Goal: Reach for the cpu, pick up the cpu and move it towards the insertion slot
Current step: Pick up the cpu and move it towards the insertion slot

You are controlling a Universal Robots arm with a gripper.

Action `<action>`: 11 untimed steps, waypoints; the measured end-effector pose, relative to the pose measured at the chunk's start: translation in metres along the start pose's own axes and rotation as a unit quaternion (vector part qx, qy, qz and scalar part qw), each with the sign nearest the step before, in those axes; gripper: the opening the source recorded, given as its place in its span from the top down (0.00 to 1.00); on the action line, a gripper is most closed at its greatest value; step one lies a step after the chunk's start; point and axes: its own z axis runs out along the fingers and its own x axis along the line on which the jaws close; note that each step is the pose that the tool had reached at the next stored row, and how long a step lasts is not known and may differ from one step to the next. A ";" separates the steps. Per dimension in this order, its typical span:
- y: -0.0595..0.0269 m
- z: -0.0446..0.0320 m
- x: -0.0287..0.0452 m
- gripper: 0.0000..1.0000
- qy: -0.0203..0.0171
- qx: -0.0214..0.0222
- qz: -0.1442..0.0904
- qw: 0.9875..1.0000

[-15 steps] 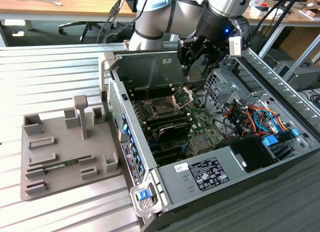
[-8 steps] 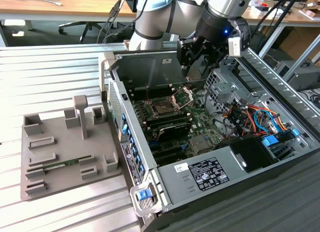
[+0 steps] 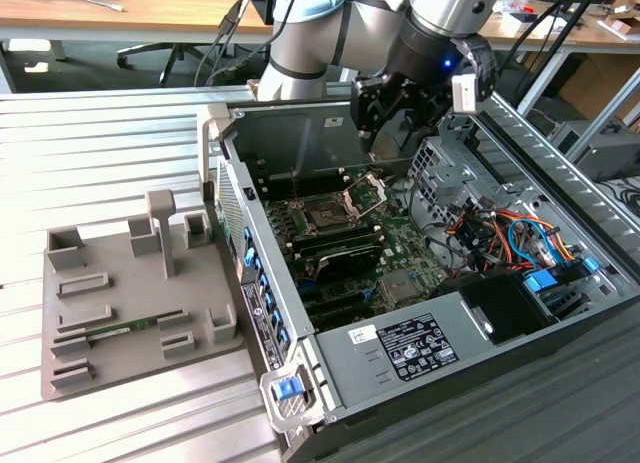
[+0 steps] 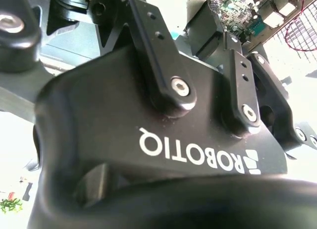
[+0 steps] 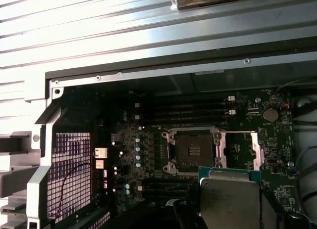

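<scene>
Gripper (image 3: 400, 123) holds the cpu (image 5: 229, 199), jaws clamped on its edges. Keep it level above the insertion slot (image 5: 194, 150).

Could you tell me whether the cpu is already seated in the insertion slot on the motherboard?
No. In the first wrist view the cpu is held by the hand beside the insertion slot, which is open and dark.
</scene>
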 end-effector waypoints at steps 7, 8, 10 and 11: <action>0.0002 0.0035 0.0002 0.45 0.000 0.000 0.000 1.000; 0.0002 0.0040 0.0002 0.45 0.000 0.000 0.000 1.000; 0.0001 0.0049 0.0002 0.45 0.000 0.000 0.000 1.000; 0.0001 0.0053 0.0002 0.45 0.000 0.000 0.000 1.000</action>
